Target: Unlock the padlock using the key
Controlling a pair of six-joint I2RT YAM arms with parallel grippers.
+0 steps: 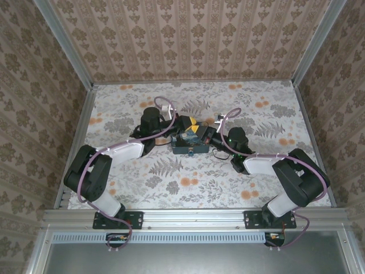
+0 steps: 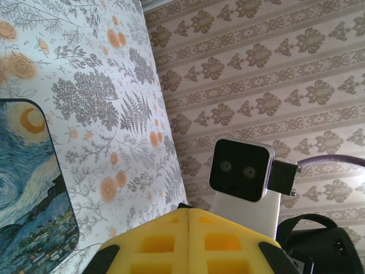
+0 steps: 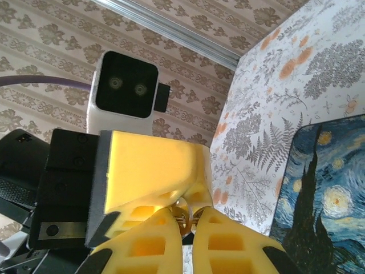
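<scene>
The table (image 1: pixel 171 185) lies open to the left and right of the box (image 1: pixel 190 149) and along the strip in front of it, so a gripper can pass there freely. Above the box, the left gripper (image 1: pixel 191 121) and right gripper (image 1: pixel 199 130) crowd together, fingertips nearly touching (each bars the other's way). Walls (image 1: pixel 188 40) close off the far side and both flanks.

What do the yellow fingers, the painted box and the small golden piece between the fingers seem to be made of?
Yellow fingers: a matte, soft-looking foam or rubber, judging by the moulded square hollows and dull surface.
Painted box: unclear, perhaps tin or card. The printed top is smooth with a slight sheen, and the corner is rounded and dark.
Small golden piece: probably brass-like metal, as it is shiny and catches glints.
</scene>
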